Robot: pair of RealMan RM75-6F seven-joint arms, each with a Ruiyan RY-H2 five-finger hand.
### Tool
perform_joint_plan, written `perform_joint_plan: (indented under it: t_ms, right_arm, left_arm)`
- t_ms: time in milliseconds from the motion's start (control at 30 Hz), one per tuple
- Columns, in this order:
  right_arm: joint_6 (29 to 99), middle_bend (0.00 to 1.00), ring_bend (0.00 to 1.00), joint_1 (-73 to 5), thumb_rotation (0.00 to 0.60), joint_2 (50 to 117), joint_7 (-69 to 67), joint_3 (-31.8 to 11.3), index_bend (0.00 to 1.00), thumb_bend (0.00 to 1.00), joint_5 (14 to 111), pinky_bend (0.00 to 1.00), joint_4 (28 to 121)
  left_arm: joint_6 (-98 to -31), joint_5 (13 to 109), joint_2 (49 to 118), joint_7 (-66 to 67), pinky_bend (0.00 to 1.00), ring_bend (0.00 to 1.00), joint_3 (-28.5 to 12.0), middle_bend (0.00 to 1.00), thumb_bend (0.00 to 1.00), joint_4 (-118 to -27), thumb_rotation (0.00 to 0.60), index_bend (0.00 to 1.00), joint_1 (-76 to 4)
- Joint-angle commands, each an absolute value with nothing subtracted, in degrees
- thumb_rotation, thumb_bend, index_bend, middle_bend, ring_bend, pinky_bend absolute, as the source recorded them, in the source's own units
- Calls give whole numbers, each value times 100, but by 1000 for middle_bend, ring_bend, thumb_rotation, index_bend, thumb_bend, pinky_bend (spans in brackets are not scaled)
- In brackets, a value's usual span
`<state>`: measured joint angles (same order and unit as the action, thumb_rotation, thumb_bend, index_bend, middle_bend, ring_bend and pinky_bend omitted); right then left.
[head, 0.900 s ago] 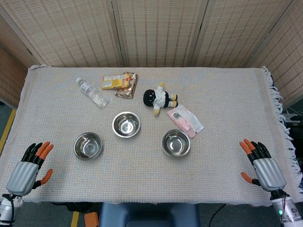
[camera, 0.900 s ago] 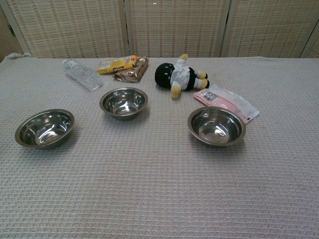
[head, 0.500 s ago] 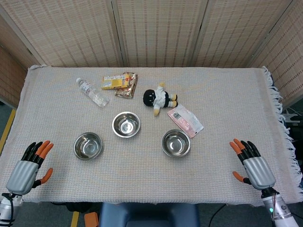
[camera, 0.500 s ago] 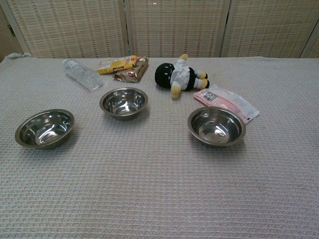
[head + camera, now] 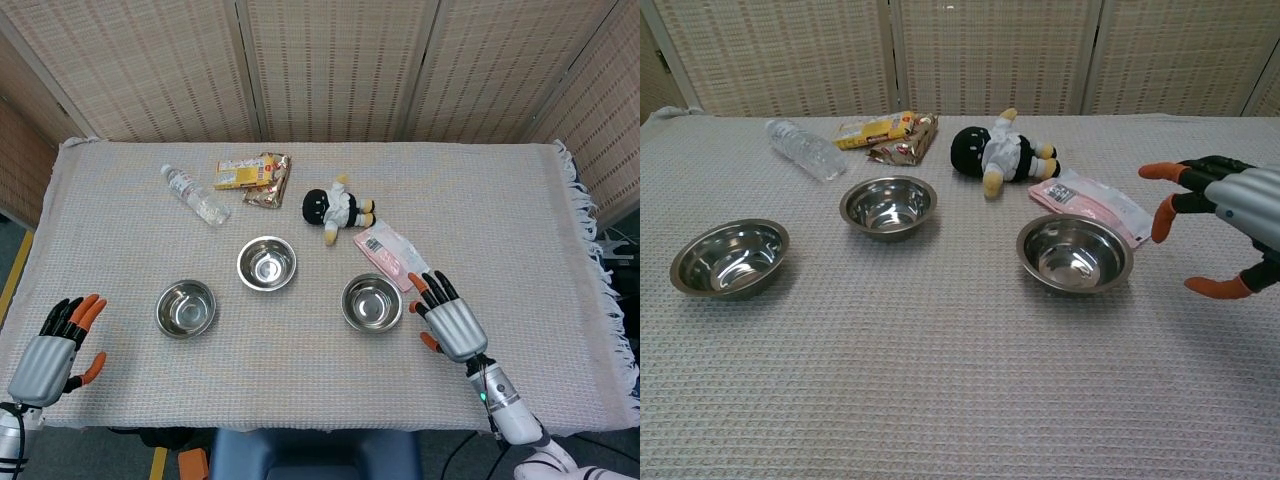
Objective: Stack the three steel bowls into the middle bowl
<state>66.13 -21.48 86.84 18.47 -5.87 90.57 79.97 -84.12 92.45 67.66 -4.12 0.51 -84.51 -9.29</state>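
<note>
A: Hovering right hand (image 5: 450,318) just beside the right bowl (image 5: 372,302), fingers (image 5: 1175,172) spread, holding nothing, not touching the rim.

B: Which way is the bowl lying from the fingertips?

A: Just to their left and a bit lower; in the chest view the thumb is hanging low, the other tips above, open toward the rim. Round bowl, so no long axis to be lining up.

B: Left hand?

A: Left hand (image 5: 52,346) is hovering at the near table (image 5: 500,200) edge, fingers apart, empty, well apart from the left bowl (image 5: 186,308). Not showing in the chest view.

B: And the target?

A: Middle bowl (image 5: 267,264) is lying further left and away from the right fingertips, beyond the right bowl. All three bowls are sitting upright, separate, nothing stacked yet.

B: So the right hand is going first?

A: Probably; it's far nearer its bowl. Pink packet (image 5: 392,254) is lying close behind that rim, likely getting in the way.
</note>
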Motion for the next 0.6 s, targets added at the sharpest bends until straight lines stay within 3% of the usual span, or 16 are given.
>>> perform_joint_plan:
  t_ms: [33, 333, 400, 500, 600]
  right_arm:
    - [6405, 0, 0, -2417, 600, 9112, 1775, -674, 390, 229, 8923, 0, 7567]
    - [6304, 0, 0, -2606, 600, 9436, 1734, -524, 414, 236, 8908, 0, 7285]
    - [6268, 0, 0, -2641, 600, 9503, 1757, -512, 451, 276, 8876, 0, 7226]
    - [6247, 0, 0, -2708, 600, 9643, 1807, -495, 529, 400, 8868, 0, 7065]
    - [6176, 0, 0, -2778, 600, 9788, 1864, -512, 593, 437, 8789, 0, 6905]
  left_arm:
    - [-8407, 9256, 6745, -433, 32, 0, 62, 0, 415, -8472, 600, 0, -932]
    - [-8504, 9301, 6665, -617, 32, 0, 72, 0, 415, -8485, 600, 0, -900]
    - [-8491, 9315, 6656, -626, 32, 0, 86, 0, 417, -8484, 600, 0, -904]
    - [-8440, 9331, 6613, -597, 32, 0, 117, 0, 504, -8507, 600, 0, -916]
    - [-8424, 9322, 6584, -619, 33, 0, 121, 0, 601, -8528, 600, 0, -919]
